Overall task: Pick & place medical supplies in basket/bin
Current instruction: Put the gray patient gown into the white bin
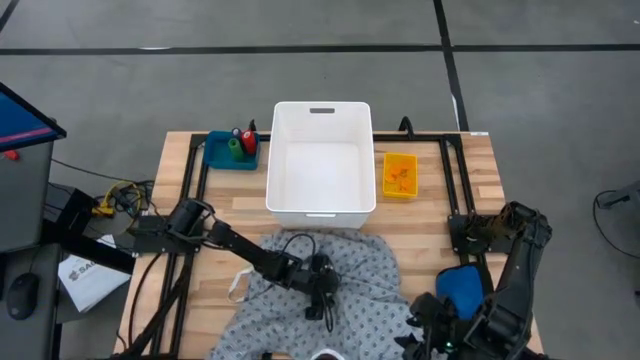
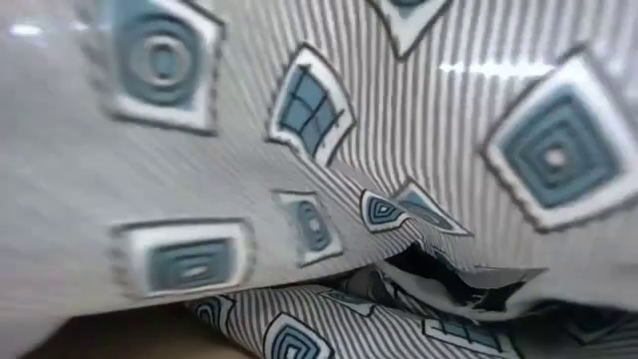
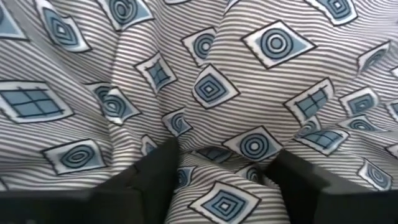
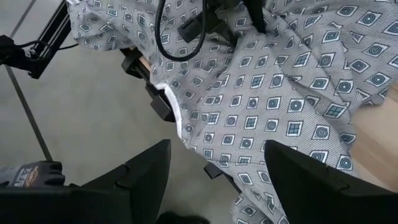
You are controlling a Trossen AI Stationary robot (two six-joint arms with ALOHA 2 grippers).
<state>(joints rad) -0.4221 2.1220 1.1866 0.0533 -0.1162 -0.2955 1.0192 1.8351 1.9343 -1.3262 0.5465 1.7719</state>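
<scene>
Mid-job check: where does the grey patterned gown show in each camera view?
High view: gown spread over the table's near edge, below the white bin.
Low view: gown fills the picture.
Left wrist view: gown fills it, a fold between the left gripper fingers.
Right wrist view: gown draped off the table edge.
Shared landmark: its blue diamond print.

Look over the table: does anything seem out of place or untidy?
Yes. The gown lies crumpled and spills over the table's near edge, hanging toward the floor, while the white bin holds nothing.
</scene>
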